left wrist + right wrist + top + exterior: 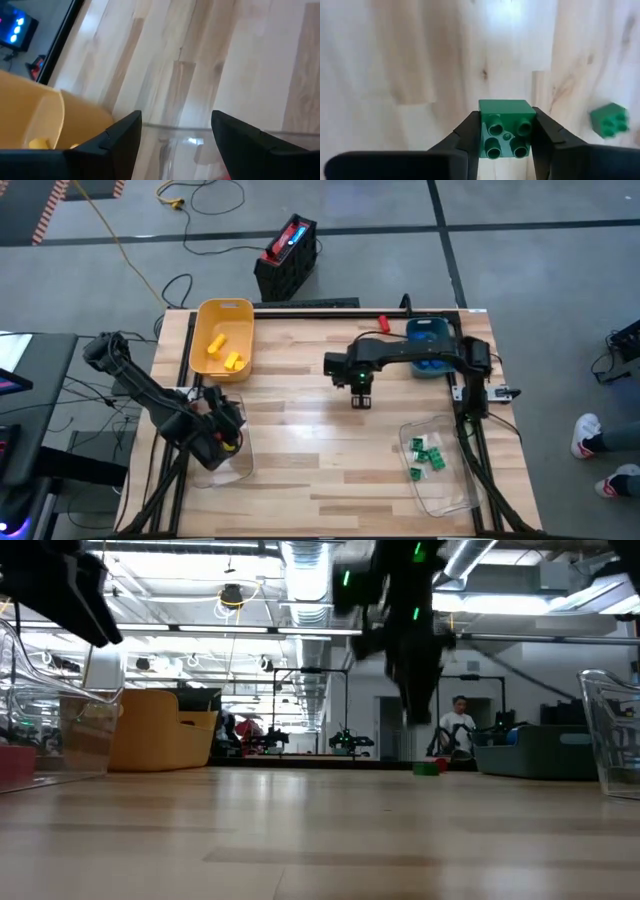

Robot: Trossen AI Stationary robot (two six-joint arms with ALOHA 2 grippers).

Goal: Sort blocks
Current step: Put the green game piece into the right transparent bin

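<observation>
— Two fingers of the right gripper (pixel 506 137) clamp a green block (pixel 506 129)?
— Yes, squarely between them; another green block (pixel 609 119) lies nearby. Left gripper (pixel 176 131) gapes wide.

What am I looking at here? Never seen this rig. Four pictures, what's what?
It is a two-armed robot at a wooden table, sorting toy bricks by colour.

The high view looks straight down. The low view looks level across the tabletop. The other two come from cameras on each wrist, looking past that arm's own fingers.

The right gripper is over the middle of the table, its fingers closed against a green block; another green block lies loose nearby.

The left gripper waits open over a clear bin near the table's left edge.

Bins: a yellow bin with yellow blocks, a teal bin at the back right, and a second clear bin holding green ones.
</observation>
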